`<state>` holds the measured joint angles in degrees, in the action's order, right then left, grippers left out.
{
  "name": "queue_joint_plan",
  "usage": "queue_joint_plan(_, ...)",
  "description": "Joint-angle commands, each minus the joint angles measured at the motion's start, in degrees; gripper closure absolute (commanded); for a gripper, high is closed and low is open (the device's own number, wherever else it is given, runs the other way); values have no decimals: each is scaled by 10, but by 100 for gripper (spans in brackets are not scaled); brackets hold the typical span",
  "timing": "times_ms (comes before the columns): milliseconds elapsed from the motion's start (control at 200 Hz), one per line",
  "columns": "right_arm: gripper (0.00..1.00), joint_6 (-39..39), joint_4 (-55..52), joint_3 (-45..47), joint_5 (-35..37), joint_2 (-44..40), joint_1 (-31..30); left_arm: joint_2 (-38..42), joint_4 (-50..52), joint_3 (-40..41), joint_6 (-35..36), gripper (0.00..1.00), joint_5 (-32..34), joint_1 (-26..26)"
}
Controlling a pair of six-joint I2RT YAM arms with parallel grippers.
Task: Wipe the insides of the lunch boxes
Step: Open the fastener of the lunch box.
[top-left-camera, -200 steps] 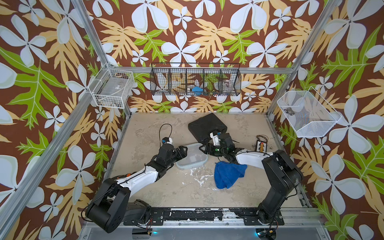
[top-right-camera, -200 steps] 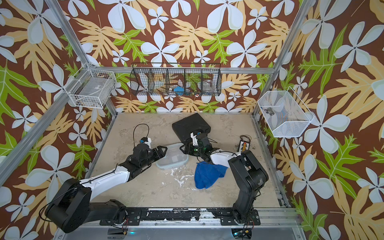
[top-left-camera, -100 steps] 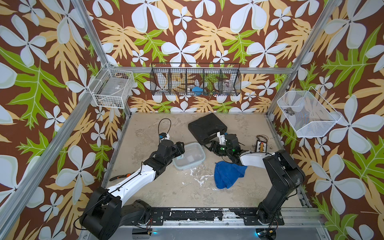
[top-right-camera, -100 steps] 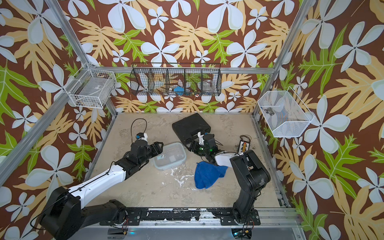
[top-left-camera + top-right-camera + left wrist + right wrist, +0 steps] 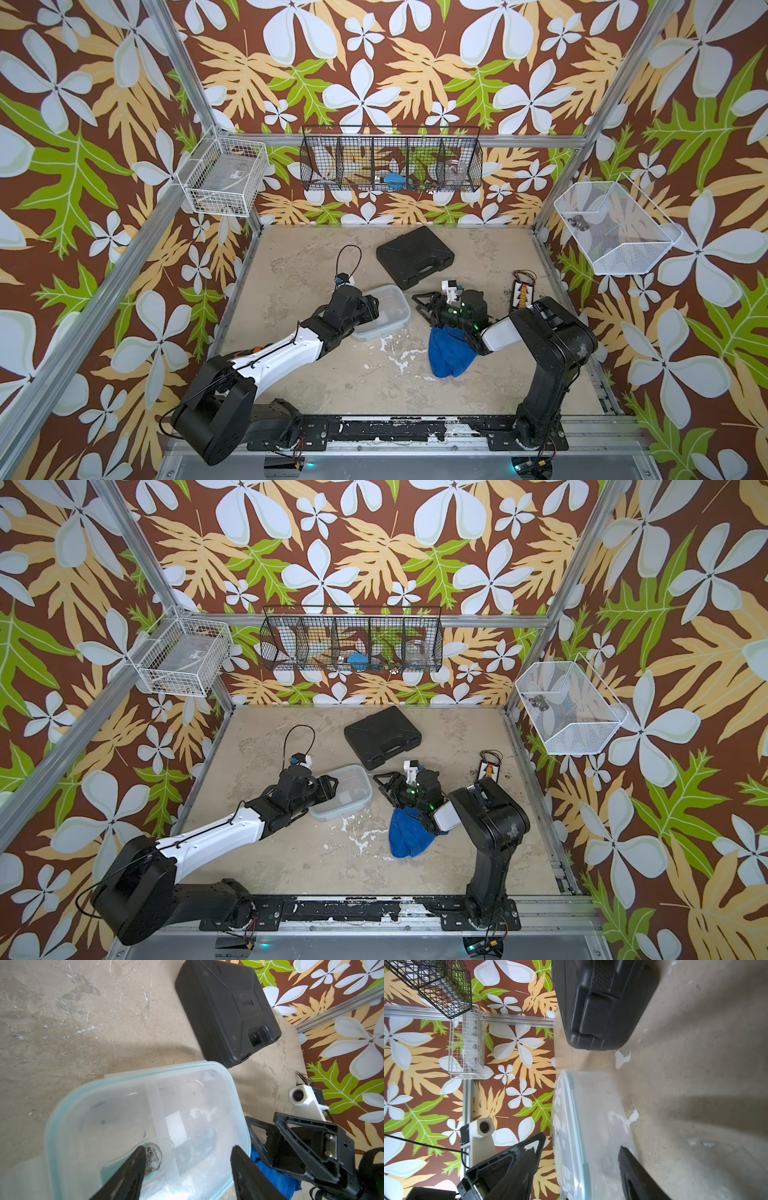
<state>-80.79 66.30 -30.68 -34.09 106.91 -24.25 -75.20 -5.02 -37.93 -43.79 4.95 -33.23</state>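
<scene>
Left wrist view: finds left fingers (image 5: pixel 133 1174) spread wide over lunch box (image 5: pixel 128 1093) on bench (image 5: pixel 62 1032), gripping nothing. Right wrist view: finds right fingers (image 5: pixel 635 1176) likewise apart and empty, just beside that box; black case (image 5: pixel 602 1001) just behind box.

Left end effector (image 5: pixel 372 308) stayed over lunch box (image 5: pixel 390 302); right end effector (image 5: pixel 417 304) drew back beside it

Blue cloth (image 5: pixel 446 359): upper part hidden beneath right arm (image 5: pixel 498 336).
Lunch box (image 5: pixel 390 305): one corner covered by left gripper (image 5: pixel 375 309).
Black wire basket (image 5: pixel 476 164): contents too small to identify.
</scene>
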Motion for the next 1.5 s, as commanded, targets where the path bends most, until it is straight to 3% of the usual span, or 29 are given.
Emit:
queue_joint_plan(0, 35, -55, 87, 4, 0, 8, -5, -6, -4, -2, 11, 33, 6, -4)
queue_joint_plan(330, 35, -111, 129, -2, 26, 54, -22, -18, -6, 6, 7, 33, 10, -10)
queue_joint_plan(1126, 35, -50, 29, -43, 66, 77, -48, -15, -22, 12, 1, 33, 6, -14)
queue_joint_plan(1341, 34, -109, 141, -43, 68, 120, -50, -17, -24, 13, 2, 34, -2, -15)
queue_joint_plan(1496, 34, -118, 158, -62, 68, 128, -56, -22, -29, 16, 5, 33, -9, -17)
